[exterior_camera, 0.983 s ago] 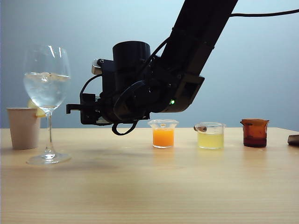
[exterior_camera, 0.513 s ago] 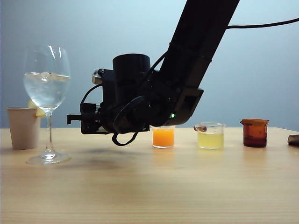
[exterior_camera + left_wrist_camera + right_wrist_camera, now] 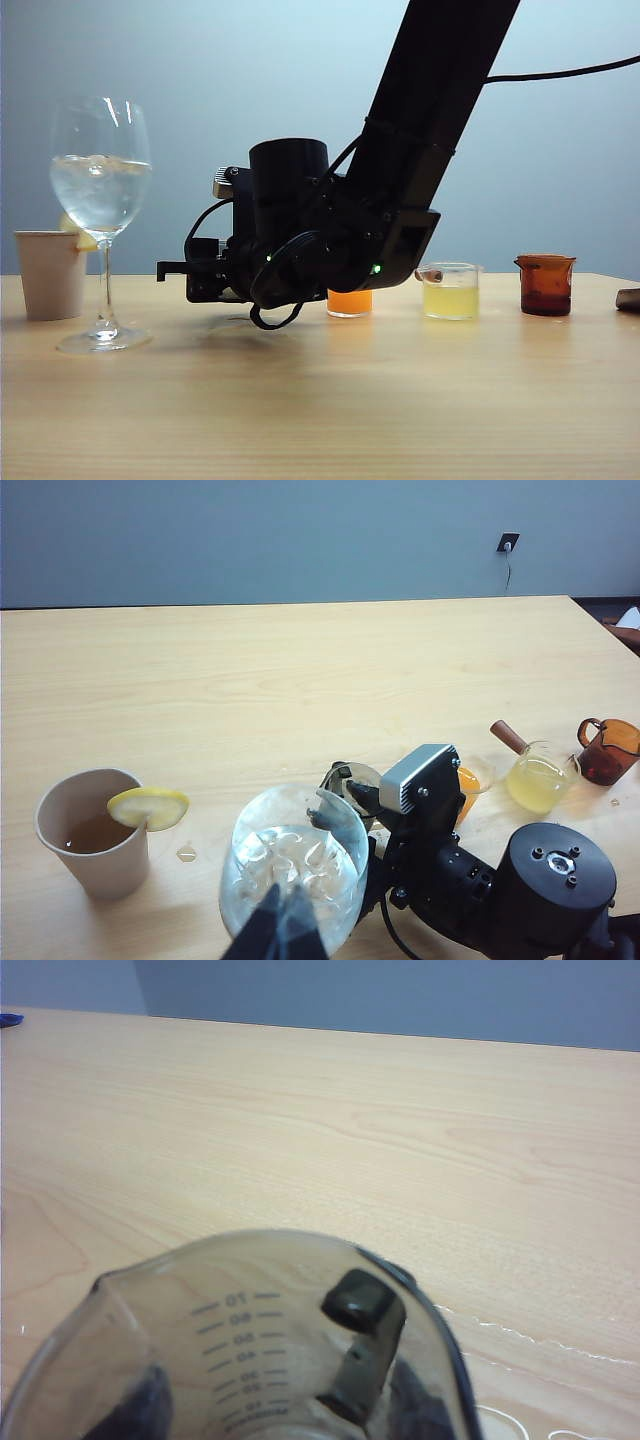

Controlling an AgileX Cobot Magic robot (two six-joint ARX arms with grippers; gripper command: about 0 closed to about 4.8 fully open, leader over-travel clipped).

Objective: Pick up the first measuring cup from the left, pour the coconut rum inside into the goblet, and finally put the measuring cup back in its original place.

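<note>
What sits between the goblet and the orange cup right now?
In the exterior view, the right pincer holding the first measuring cup, low over the table, fills the stretch between the goblet and orange cup.

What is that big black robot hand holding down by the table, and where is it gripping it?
The right hand holds the smoky measuring cup around its body, one finger on each side. The left hand holds nothing.

Exterior camera: low, near bench (image 3: pixel 320 400) level, side-on, facing blue wall. Left wrist camera: high, looking down over goblet (image 3: pixel 292 865) across bench. Right wrist camera: very close above first measuring cup (image 3: pixel 250 1350), angled onto bench. Exterior and left wrist views share goblet, paper cup (image 3: pixel 50 273), cup row.
</note>
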